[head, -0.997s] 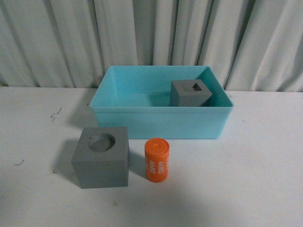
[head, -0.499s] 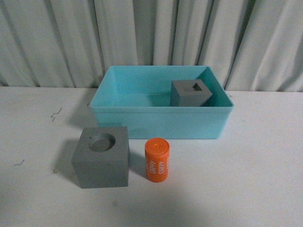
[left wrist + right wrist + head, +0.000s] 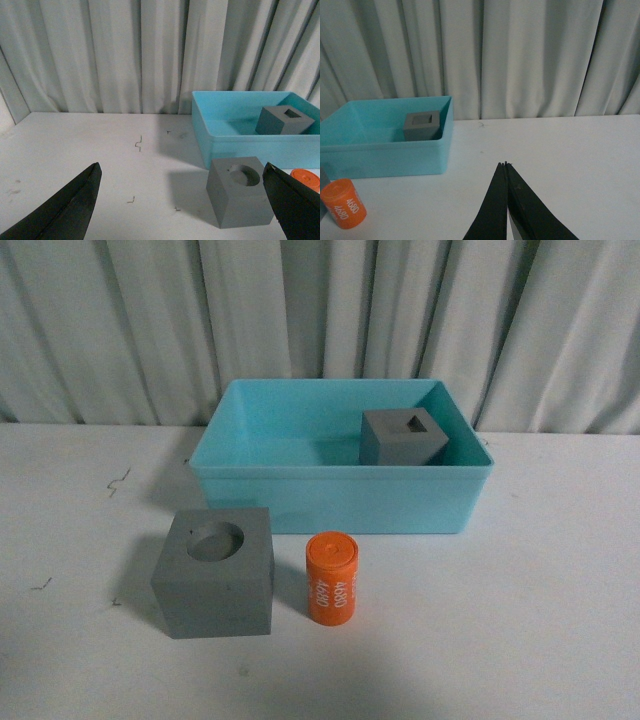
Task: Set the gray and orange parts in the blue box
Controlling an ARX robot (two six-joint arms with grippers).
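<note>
The light blue box (image 3: 300, 502) stands at the middle back of the white table. The gray cube with a square recess (image 3: 402, 437) sits inside it at the right. The gray cube with a round recess (image 3: 214, 572) stands on the table in front of the box, at the left. The orange cylinder printed "4680" (image 3: 331, 577) stands beside it, to its right. No arm shows in the front view. My left gripper (image 3: 182, 172) is open and empty, with the round-recess cube (image 3: 240, 197) ahead near its one finger. My right gripper (image 3: 505, 164) is shut and empty, over bare table to the right of the box (image 3: 385, 155).
Pale pleated curtains (image 3: 320, 320) hang behind the table. Small dark marks (image 3: 118, 480) dot the tabletop at the left. The orange cylinder (image 3: 342, 203) shows at the edge of the right wrist view.
</note>
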